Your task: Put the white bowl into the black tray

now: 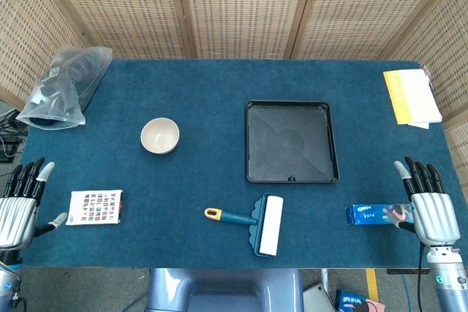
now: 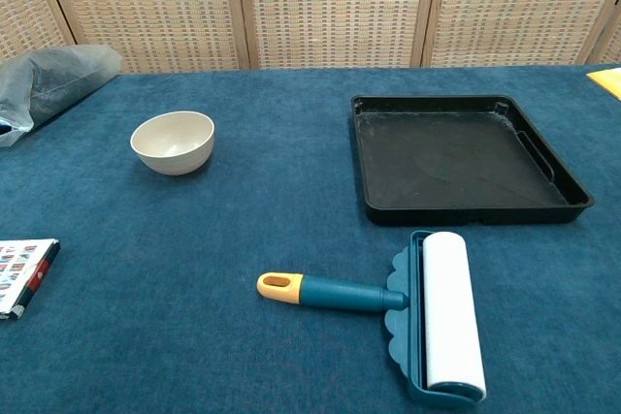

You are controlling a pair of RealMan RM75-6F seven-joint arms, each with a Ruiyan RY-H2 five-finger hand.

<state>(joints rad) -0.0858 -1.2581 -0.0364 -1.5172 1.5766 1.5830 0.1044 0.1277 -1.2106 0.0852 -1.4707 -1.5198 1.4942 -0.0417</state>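
On the blue desk (image 1: 219, 100) in front of me, nothing of the task is done yet, as far as I can judge. I see the white bowl (image 1: 160, 136) sitting upright on the cloth, left of centre, well apart from the black tray (image 1: 292, 141), which lies flat toward the right with nothing in it. Between them is bare cloth; nearer to me lies a lint roller (image 1: 252, 223) with a teal and yellow handle, just in front of the tray's near edge.

My left robot hand (image 1: 20, 206) rests at the near left corner, fingers apart and holding nothing, beside a small printed card pack (image 1: 95, 207). My right robot hand (image 1: 431, 202) sits at the near right corner, fingers also spread and empty, just beside a blue snack packet (image 1: 376, 214). Neither hand shows in the chest view.

All of the work is still ahead: reaching the bowl, gripping it, carrying it across and setting it down in the tray. I reckon the left hand is the nearer one to the bowl. A clear plastic bag (image 1: 62, 84) at the far left and yellow papers (image 1: 411, 96) at the far right lie out of the way.
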